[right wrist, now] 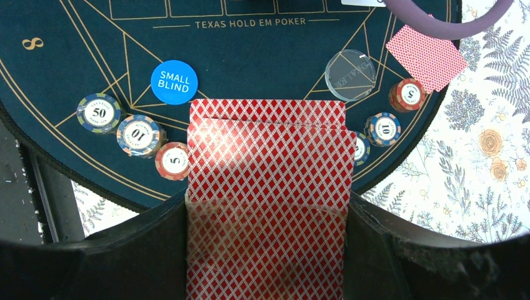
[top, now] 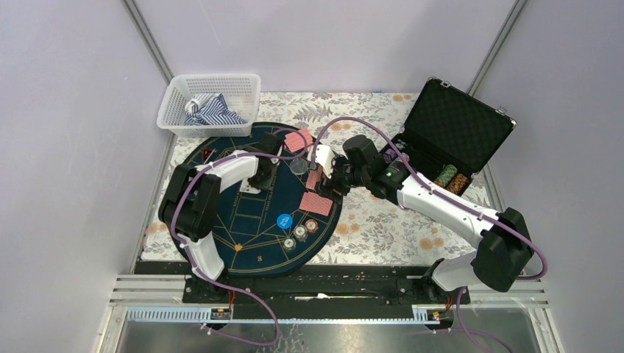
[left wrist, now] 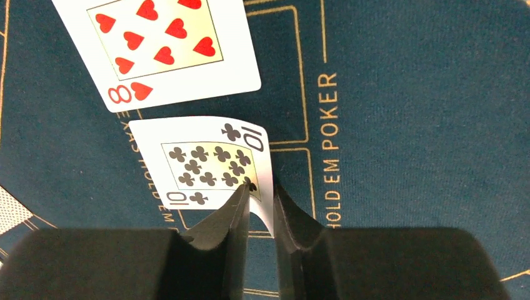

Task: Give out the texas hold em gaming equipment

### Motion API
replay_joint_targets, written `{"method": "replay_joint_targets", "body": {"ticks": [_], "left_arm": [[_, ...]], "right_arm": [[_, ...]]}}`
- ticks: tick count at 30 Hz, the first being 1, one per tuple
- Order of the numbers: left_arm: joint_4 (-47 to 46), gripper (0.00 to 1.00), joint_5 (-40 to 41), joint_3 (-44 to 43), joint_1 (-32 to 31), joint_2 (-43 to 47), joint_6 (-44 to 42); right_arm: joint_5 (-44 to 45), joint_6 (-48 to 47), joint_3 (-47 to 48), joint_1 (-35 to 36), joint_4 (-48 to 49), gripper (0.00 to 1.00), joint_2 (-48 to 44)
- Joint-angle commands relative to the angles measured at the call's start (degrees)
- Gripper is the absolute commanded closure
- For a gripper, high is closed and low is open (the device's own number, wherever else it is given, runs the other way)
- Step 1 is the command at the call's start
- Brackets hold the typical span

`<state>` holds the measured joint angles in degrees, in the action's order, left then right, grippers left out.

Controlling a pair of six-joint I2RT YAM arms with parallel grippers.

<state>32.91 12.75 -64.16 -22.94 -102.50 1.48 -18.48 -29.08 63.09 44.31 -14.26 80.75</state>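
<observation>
Between fingers of left hand: ten of clubs corner, curled upward.

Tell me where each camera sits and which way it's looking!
Top external: high behind the arm bases, looking down on the poker mat; shows the left arm and right arm.
Left wrist: on the left arm, looking down close at the mat; shows the left tool straddling the ten of clubs.
Right wrist: on the right arm, looking across the mat; shows the right tool gripping the red-backed deck.
Shared: the SMALL BLIND disc appears in the top and right wrist views.
</observation>
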Motion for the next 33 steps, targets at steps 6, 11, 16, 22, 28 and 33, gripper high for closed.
{"method": "replay_joint_targets", "body": {"ticks": [6,11,16,22,28,33], "left_arm": [[3.3,0.53,-7.38,-3.52,-0.18,3.23,1.94],[5.04,0.41,-9.2,-4.66,-0.02,7.83,2.12],[3.26,0.07,-25.51,-4.75,6.9,17.64,1.78],[-3.92,0.01,-61.16,-0.35,21.69,28.14,4.97],[-20.05,0.01,-79.82,6.61,20.44,28.38,25.48],[-30.29,0.01,-80.88,10.62,14.3,29.13,32.53]], "right_arm": [[0.43,-0.22,1.12,0.3,2.52,0.9,-0.95],[0.3,-0.43,2.17,0.29,1.5,0.9,-0.99],[-1.01,-1.07,3.91,0.25,-0.29,0.89,-0.97],[-4.95,-2.85,6.58,0.25,-4.06,0.88,-0.67],[-8.86,-3.11,9.2,1.57,-5.97,0.88,1.0],[-7.9,-3.06,10.08,2.18,-5.82,0.86,1.12]]}}
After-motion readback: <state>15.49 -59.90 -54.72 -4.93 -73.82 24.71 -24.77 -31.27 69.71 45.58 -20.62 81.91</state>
